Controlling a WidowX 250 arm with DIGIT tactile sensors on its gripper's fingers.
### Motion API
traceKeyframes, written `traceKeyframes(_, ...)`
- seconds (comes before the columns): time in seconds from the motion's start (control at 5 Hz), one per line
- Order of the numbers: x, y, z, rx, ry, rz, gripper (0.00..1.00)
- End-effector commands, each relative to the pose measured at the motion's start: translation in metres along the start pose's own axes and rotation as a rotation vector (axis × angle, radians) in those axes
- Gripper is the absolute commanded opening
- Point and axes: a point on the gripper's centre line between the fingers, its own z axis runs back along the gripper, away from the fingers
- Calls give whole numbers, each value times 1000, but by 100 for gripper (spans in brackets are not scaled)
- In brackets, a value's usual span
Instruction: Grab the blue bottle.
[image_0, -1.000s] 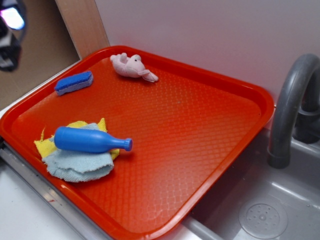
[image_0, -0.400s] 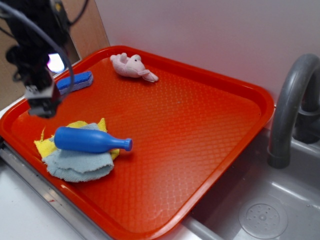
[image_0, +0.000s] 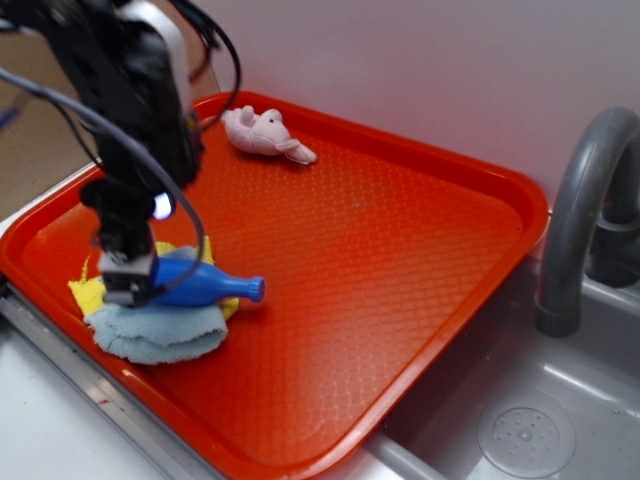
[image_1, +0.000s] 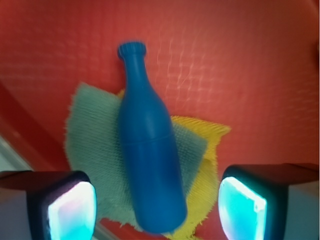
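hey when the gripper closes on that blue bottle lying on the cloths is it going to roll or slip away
The blue bottle lies on its side with a round body, so it may roll if nudged off-centre. Its smooth, glossy plastic looks slippery. The pale blue cloth and yellow cloth under it probably damp rolling. The gripper straddles it, open.

The end effector hangs low over the near-left corner of the red tray, right at the base end of the blue bottle. The bottle lies on its side, cap pointing toward the tray's middle, resting on a pale blue cloth with a yellow cloth peeking out beneath. A pink soft toy sits at the far edge. A grey tap arches over the sink on the right.
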Motion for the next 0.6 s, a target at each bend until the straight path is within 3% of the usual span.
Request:
traceKeyframes(0.0, 6, -11, -21, 0, 77, -40, 100)
traceKeyframes(0.2, 9, -13, -25, 23, 111, -48, 100)
traceKeyframes(0.4, 12, -15, -24, 30, 127, -35, 50)
